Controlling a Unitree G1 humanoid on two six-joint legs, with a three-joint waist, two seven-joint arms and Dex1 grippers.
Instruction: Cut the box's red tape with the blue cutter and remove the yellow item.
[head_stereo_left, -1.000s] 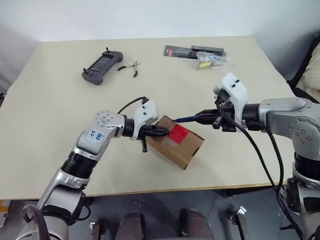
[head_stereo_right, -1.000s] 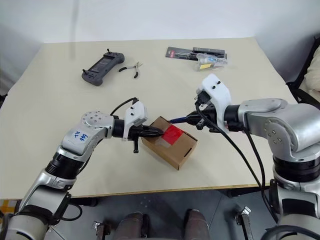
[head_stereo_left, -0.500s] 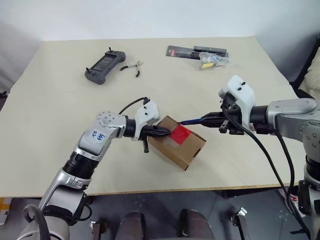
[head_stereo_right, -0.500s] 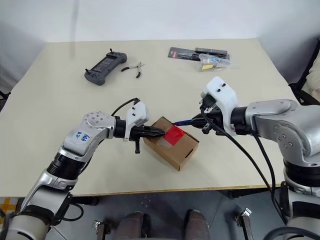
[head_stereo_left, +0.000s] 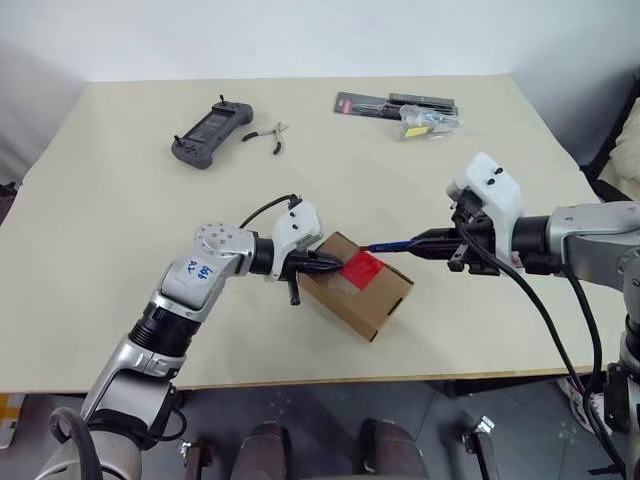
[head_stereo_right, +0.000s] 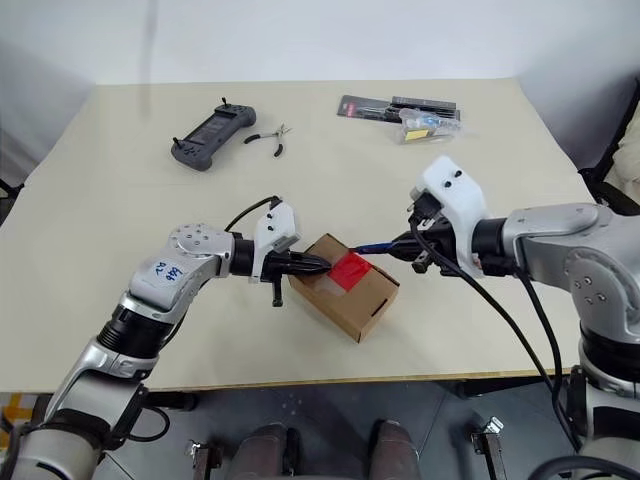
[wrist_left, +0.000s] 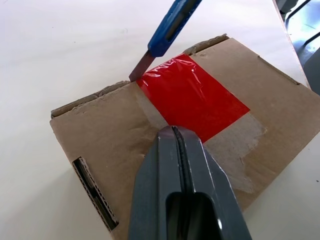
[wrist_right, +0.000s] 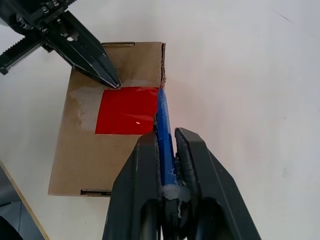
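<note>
Cutting tape (wrist_left: 192, 97) on box (head_stereo_left: 380, 300)
Closed left claw (head_stereo_left: 330, 266) pins light carton at 9 o'clock; right claw (wrist_right: 170, 150) grips cutter (wrist_right: 164, 125).

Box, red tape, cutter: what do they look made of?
Box: corrugated cardboard, matte brown; fluting shows at its cut edges. Red tape: likely glossy plastic film; it wrinkles and glints. Blue cutter: probably smooth plastic body; the dark tip may be metal, unclear.
</note>
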